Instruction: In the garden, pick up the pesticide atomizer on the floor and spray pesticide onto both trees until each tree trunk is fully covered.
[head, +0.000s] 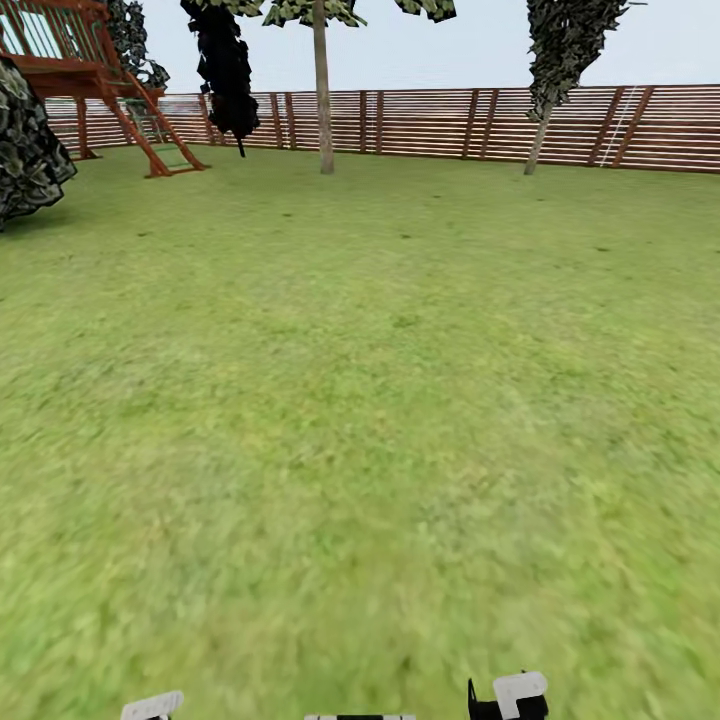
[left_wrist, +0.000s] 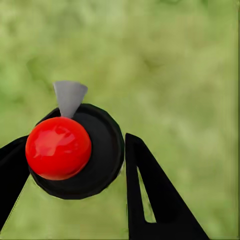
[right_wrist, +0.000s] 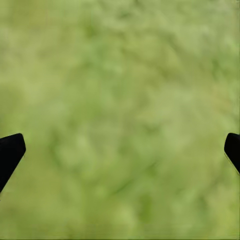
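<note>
One atomizer (left_wrist: 75, 152) in left end effector (left_wrist: 75, 172), three trees

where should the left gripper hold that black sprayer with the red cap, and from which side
On the round black body, squeezed across its width below the red cap. The left gripper already straddles it that way in the left wrist view, one finger on each side. The body looks like the widest, roundest part, and that hold probably leaves the grey nozzle pointing clear of both fingers.

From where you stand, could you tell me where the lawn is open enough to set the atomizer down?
The grass is bare ahead, up to the fence. It gets crowded at the back left, around the wooden play frame and dark bush. The left gripper holds the atomizer.
</note>
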